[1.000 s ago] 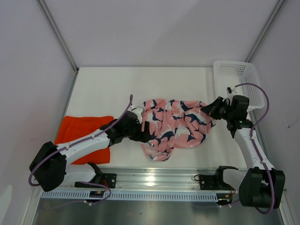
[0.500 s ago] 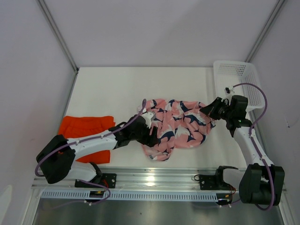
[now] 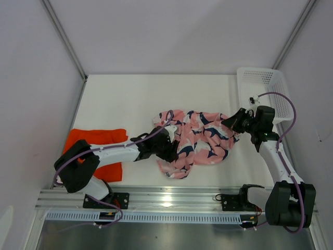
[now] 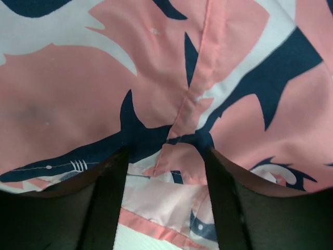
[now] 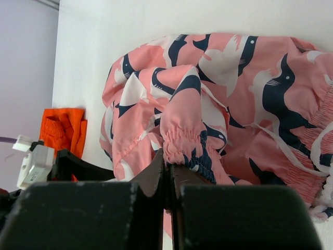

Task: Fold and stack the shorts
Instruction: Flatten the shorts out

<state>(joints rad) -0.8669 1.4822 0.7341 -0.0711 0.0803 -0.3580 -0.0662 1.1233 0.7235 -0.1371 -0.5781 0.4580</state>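
Observation:
The pink shorts [image 3: 204, 136] with a navy-and-white fish print lie crumpled mid-table. My left gripper [image 3: 174, 148] is pushed into their left edge. In the left wrist view the left gripper [image 4: 165, 156] stands open, with a fold of the printed fabric [image 4: 78, 78] between its fingers [image 4: 112, 192], not pinched. My right gripper [image 3: 229, 124] is shut on the elastic waistband at the right end, which the right wrist view shows bunched in the right gripper [image 5: 169, 169] above the rest of the pink shorts [image 5: 234, 94]. The orange shorts [image 3: 96, 141] lie flat at the left.
A white mesh basket [image 3: 263, 83] stands at the back right, just behind the right arm. The orange shorts [image 5: 62, 127] and the left arm's black body [image 5: 73, 166] show at the left of the right wrist view. Grey walls close in the table's sides.
My left arm has reached a little further rightward into the pink shorts' left edge, its jaws narrowing. The right gripper has kept its hold and barely moved.

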